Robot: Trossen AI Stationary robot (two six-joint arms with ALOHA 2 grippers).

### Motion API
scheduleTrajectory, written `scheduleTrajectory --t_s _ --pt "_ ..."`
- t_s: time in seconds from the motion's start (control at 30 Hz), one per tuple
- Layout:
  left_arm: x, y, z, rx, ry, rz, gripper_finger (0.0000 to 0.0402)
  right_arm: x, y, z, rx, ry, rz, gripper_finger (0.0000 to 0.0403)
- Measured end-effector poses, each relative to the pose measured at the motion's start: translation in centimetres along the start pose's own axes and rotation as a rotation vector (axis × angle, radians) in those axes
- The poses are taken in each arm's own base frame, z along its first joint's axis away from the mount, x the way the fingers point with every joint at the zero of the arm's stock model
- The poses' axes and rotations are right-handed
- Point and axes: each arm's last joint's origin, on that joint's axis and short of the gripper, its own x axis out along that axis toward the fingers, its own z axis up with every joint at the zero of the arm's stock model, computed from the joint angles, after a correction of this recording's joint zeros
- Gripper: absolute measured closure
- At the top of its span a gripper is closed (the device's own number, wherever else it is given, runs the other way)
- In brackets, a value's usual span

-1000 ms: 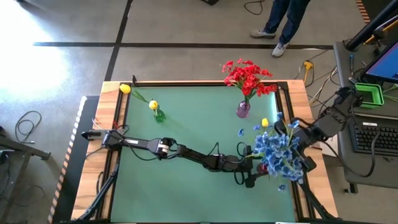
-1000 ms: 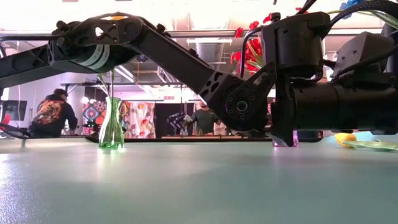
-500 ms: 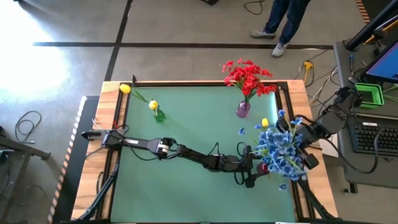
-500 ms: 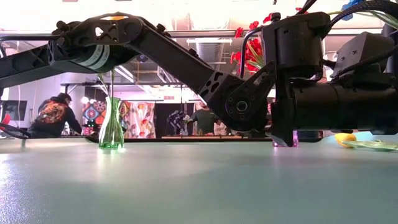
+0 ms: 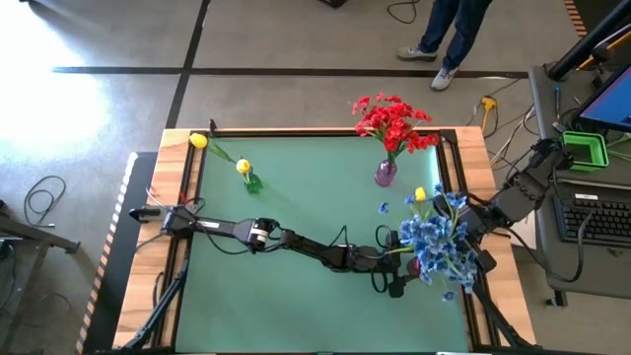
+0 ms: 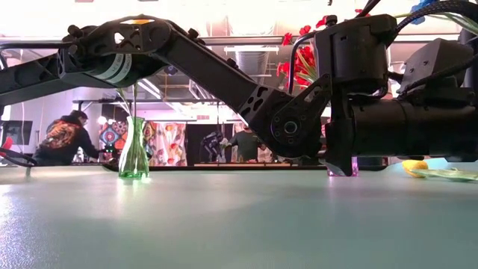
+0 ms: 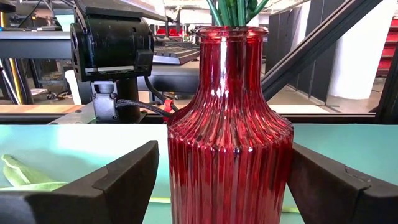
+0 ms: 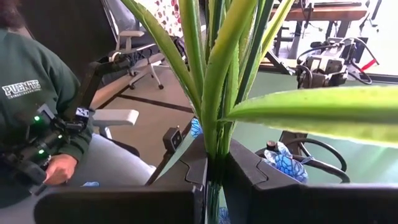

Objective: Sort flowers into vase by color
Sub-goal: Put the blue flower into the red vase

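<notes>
Blue flowers (image 5: pixel 439 242) stand in a red vase (image 7: pixel 229 130) at the table's right edge. Right gripper (image 8: pixel 214 171) pinches their stems; left gripper (image 7: pixel 221 180) brackets the vase, fingers wide.

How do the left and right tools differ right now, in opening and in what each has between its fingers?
The left tool stands wide, its fingers either side of the red ribbed vase; the right tool is shut on the blue flowers' green stems. The left tool sits low at the vase body, while the right tool holds the stems above it. Both work at the table's right side.
</notes>
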Motion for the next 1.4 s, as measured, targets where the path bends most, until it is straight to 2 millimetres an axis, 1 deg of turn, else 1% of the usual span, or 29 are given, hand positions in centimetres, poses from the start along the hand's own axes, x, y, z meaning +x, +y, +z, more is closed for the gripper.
scheduleTrajectory --t_s 0.27,0.4,0.7,0.93,1.3,1.4 --pt "0.0 0.0 0.0 0.0 0.0 0.0 0.0093 0.2 0.0 -0.2 -0.002 0.013 -0.002 0.038" --pt "0.0 0.0 0.0 0.0 0.0 0.0 0.0093 1.1 0.1 -0.4 -0.008 0.046 -0.008 0.038" --pt "0.0 0.0 0.0 0.001 0.001 0.0 0.0093 2.0 0.2 -0.9 0.0 0.103 0.005 0.038" --pt "0.0 0.0 0.0 0.002 0.002 0.0 0.0093 2.0 0.2 -1.3 0.026 0.142 0.005 0.038" --pt "0.0 0.0 0.0 0.007 0.003 0.001 0.0093 2.1 0.1 -1.2 -0.02 0.131 -0.006 0.038" --pt "0.0 0.0 0.0 0.007 0.003 0.0 0.0093 2.3 0.1 -1.6 -0.028 0.136 -0.006 0.038"
